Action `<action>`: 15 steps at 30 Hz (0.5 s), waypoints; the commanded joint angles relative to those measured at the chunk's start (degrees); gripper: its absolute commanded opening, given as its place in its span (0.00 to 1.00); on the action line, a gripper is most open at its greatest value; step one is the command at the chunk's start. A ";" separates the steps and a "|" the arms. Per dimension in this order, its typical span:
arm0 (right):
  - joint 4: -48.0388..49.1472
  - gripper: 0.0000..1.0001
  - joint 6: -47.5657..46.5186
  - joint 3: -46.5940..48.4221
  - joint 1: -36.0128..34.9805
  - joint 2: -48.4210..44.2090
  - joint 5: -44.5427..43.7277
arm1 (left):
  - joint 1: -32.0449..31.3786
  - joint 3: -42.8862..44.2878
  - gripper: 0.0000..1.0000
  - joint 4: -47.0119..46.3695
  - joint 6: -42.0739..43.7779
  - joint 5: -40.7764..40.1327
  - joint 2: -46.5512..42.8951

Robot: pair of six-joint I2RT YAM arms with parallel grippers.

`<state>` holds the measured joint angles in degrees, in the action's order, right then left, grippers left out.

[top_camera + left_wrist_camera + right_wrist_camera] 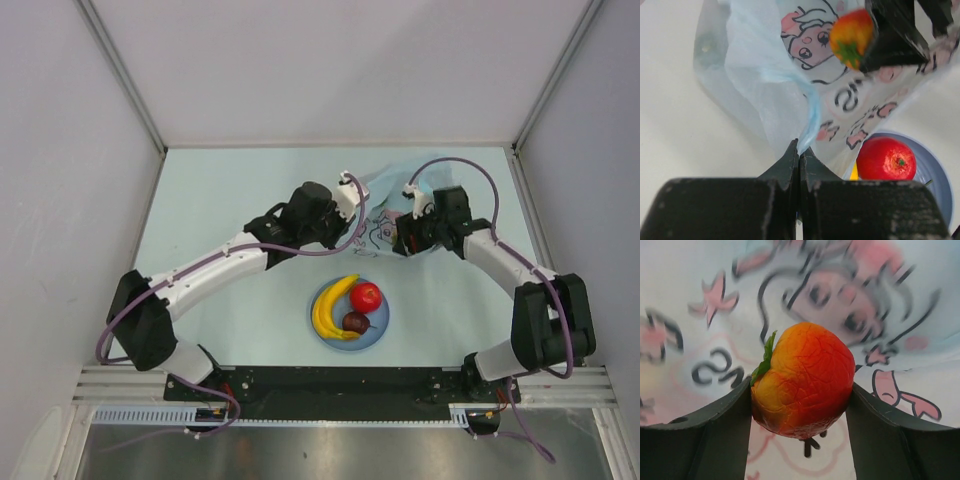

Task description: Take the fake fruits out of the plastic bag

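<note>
The orange-red fruit (802, 380) is clamped at its sides between the two fingers of the right pincer (800, 390), its green leaf turned to one side. It is held just in front of the printed face of the plastic bag (395, 190), above the far part of the worktop (230, 200). Whether it is touching the film cannot be told. The left pincer (799, 150) is closed to a narrow line on a fold of the bag's light-blue edge, so that the bag is held up and open toward the other arm.

Three fruits are already laid on the blue plate (380, 325): the banana (335, 305), a red fruit (366, 295) and a dark purple fruit (355, 321). The step in hand is judged to be the carrying of the orange-red fruit from the bag to that plate.

For this to be done well, the grip on the fruit should be kept firm, since its shape looks rounded, and a slip is likely if the fingers are eased. The fruit should be raised clear of the thin film before it is swung toward the plate, so that the bag is not dragged along. The fold in the left pincer should be kept pinched meanwhile. The fruit is best lowered close to a bare part of the plate before it is let go, as a round thing dropped from above may roll off. Whether more fruit lies inside the bag cannot be seen.
</note>
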<state>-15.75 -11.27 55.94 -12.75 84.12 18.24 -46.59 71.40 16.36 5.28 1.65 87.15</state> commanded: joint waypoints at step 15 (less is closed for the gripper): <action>-36.34 0.20 -28.37 10.59 -15.97 -23.04 16.91 | 2.37 -0.21 0.00 -4.32 1.14 -1.04 -5.15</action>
<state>-33.98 -28.86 67.29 -22.68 59.18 31.16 -45.78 70.04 14.22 6.11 1.19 84.73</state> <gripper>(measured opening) 0.680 0.007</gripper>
